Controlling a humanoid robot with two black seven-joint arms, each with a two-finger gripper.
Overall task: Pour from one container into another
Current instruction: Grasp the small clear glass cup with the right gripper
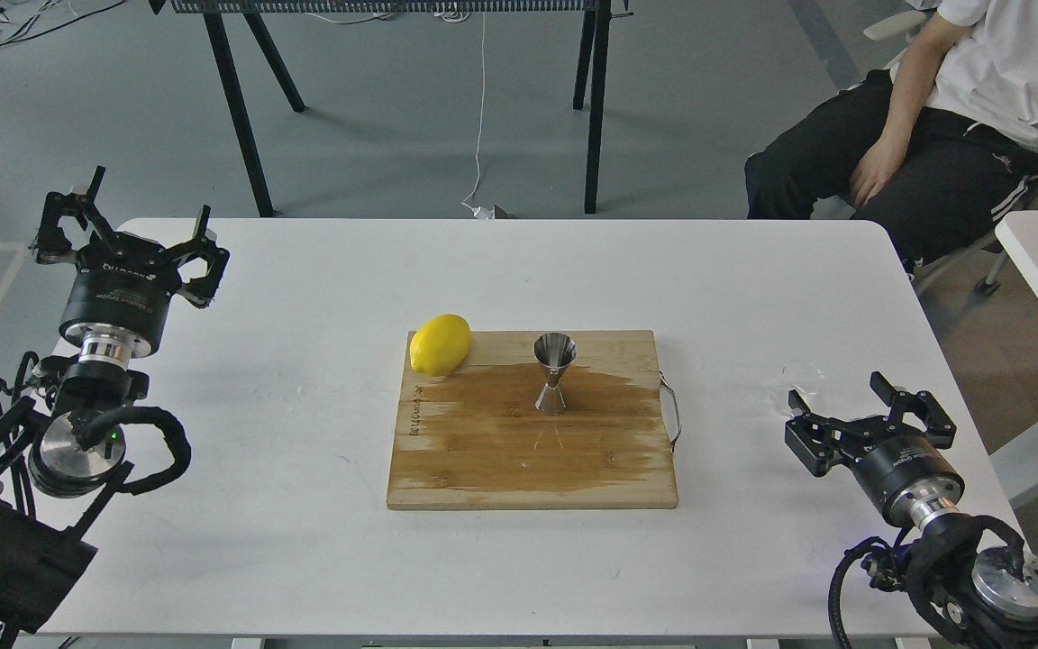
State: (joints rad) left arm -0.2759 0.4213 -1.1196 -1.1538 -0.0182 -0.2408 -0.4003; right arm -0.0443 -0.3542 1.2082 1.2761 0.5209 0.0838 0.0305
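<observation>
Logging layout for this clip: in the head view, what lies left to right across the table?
Left gripper → lemon → steel jigger → glass cup → right gripper.

Glass cup sits right of the board; only lemon flanks jigger.
</observation>
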